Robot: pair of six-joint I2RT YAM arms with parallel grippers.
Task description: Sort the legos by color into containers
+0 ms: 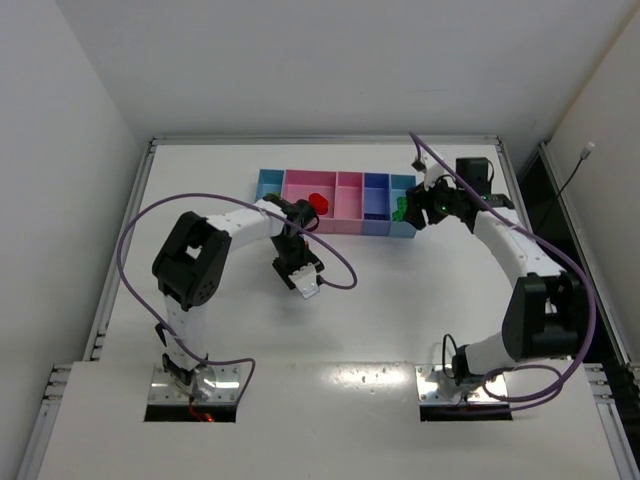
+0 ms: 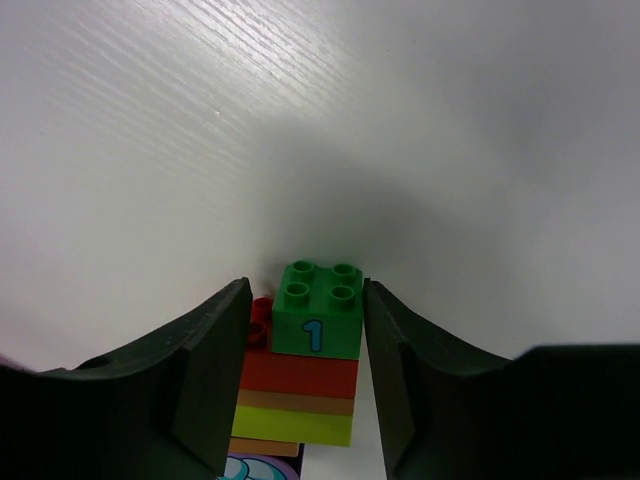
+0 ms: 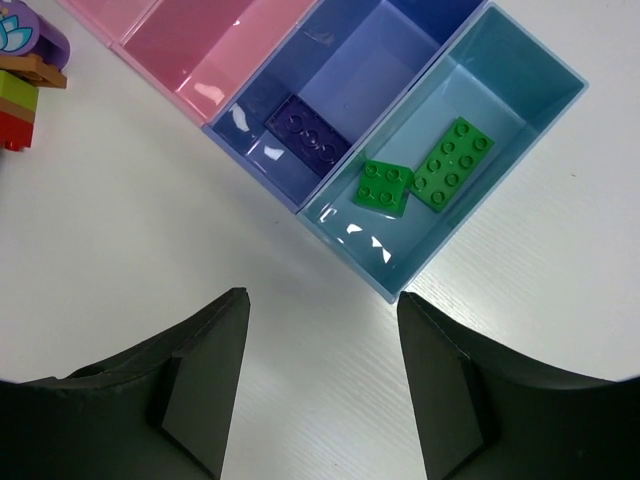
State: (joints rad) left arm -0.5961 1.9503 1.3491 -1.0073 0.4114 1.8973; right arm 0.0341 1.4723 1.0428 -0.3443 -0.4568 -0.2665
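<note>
The stack of legos [image 2: 298,395] sits on the white table [image 2: 420,120] in front of the containers [image 1: 350,200], and its far end is a green brick [image 2: 318,322] marked with a "1". Red, tan and yellow-green layers follow behind it. The left gripper [image 2: 305,297] straddles that green brick with its jaws partly open. The right-hand finger [image 2: 400,380] lies against the brick's side, while the left-hand one stands just off it with a small red piece [image 2: 259,322] in the gap, so no firm clamp shows. In the containers, the light blue end bin [image 3: 520,90] holds a square green lego [image 3: 383,186] and a longer green lego [image 3: 452,165] side by side. The periwinkle bin [image 3: 370,70] next to it holds a dark blue-purple lego [image 3: 308,135], and a red lego [image 1: 320,203] lies in a pink bin. The right gripper [image 3: 322,370] hangs over bare table just beside the near corner of the light blue end bin, with its jaws apart and nothing between them.
</note>
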